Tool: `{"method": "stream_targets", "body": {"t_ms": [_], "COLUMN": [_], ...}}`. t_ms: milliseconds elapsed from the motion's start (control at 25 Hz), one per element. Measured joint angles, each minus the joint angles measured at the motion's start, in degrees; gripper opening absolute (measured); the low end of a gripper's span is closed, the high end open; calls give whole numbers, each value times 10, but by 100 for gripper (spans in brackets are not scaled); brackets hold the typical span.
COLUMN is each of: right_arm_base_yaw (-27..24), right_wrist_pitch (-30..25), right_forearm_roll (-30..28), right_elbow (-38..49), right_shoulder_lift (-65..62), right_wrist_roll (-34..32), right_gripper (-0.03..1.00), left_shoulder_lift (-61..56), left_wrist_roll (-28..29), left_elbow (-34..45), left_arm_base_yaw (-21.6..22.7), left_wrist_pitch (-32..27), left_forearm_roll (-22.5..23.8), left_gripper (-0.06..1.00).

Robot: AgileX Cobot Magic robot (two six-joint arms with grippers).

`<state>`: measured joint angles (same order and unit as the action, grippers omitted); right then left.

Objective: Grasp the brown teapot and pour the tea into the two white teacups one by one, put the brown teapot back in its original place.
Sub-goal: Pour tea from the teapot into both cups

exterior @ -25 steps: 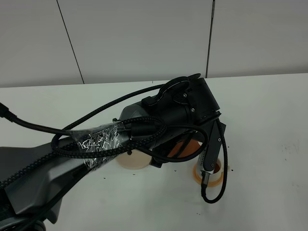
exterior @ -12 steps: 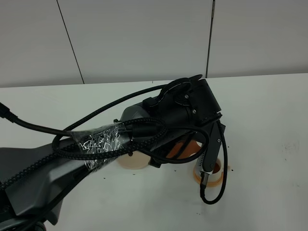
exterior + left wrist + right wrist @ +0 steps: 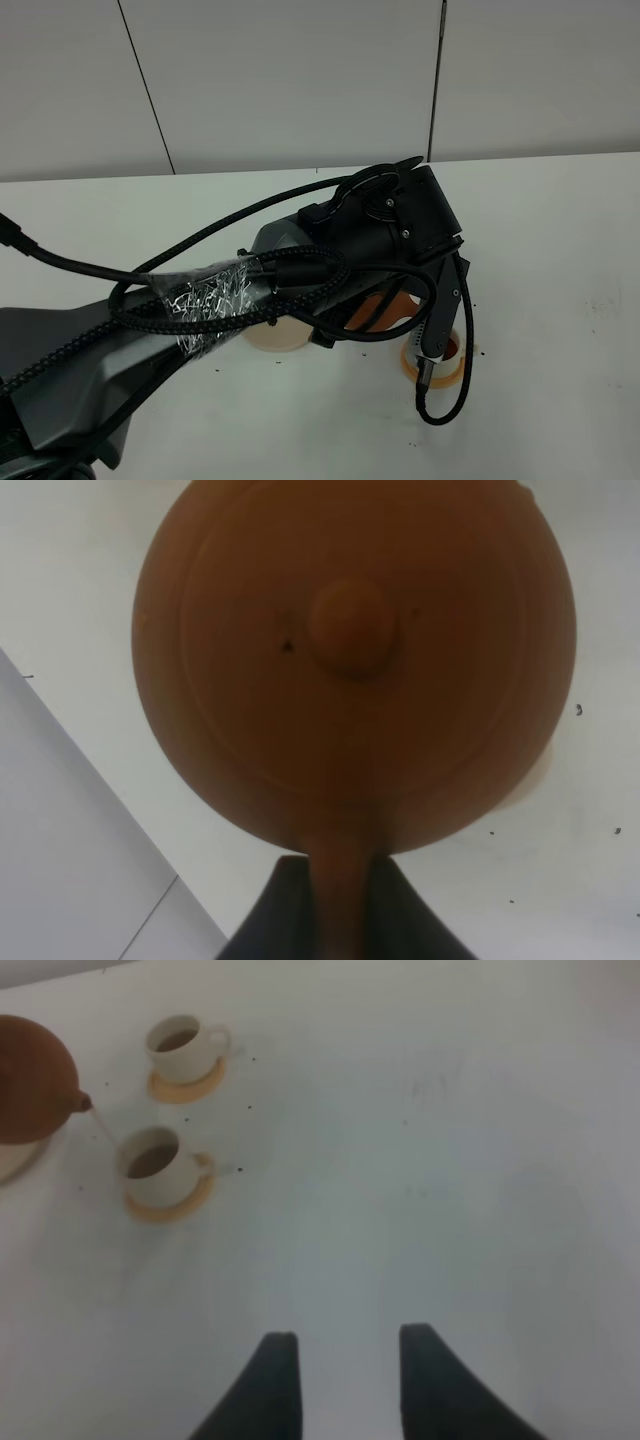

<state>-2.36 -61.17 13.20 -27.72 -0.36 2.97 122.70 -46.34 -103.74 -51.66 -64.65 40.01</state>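
Two cups (image 3: 175, 1040) filled; your left gripper (image 3: 340, 900) clamped teapot (image 3: 355, 660) handle, spout tipped over nearer cup (image 3: 155, 1165), trivet (image 3: 15, 1165) directly beneath. Right gripper (image 3: 345, 1360) apart, empty.

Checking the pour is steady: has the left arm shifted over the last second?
No. In the exterior high view the left gripper sits at the same spot over the tan coaster, teapot still held.

Black left arm (image 3: 250, 290) over white table (image 3: 560, 250), brown teapot (image 3: 385, 305) partly hidden, beige trivet (image 3: 275, 337), tan coaster (image 3: 412, 362)
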Motion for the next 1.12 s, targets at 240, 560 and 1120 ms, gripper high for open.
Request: {"method": "stream_targets", "body": {"t_ms": [240, 560, 1120], "right_arm_base_yaw": [0, 0, 0], "right_wrist_pitch": [0, 0, 0], "right_forearm_roll": [0, 0, 0], "right_elbow": [0, 0, 0], "right_shoulder_lift": [0, 0, 0], "right_wrist_roll": [0, -1, 0], "right_gripper": [24, 24, 24], "left_shoulder_lift": [0, 0, 0], "left_wrist_roll": [0, 0, 0], "left_elbow": [0, 0, 0], "left_arm_base_yaw": [-1, -5, -5], "left_wrist_pitch": [0, 0, 1], "left_forearm_roll": [1, 3, 0], "left_gripper": [17, 17, 17]}}
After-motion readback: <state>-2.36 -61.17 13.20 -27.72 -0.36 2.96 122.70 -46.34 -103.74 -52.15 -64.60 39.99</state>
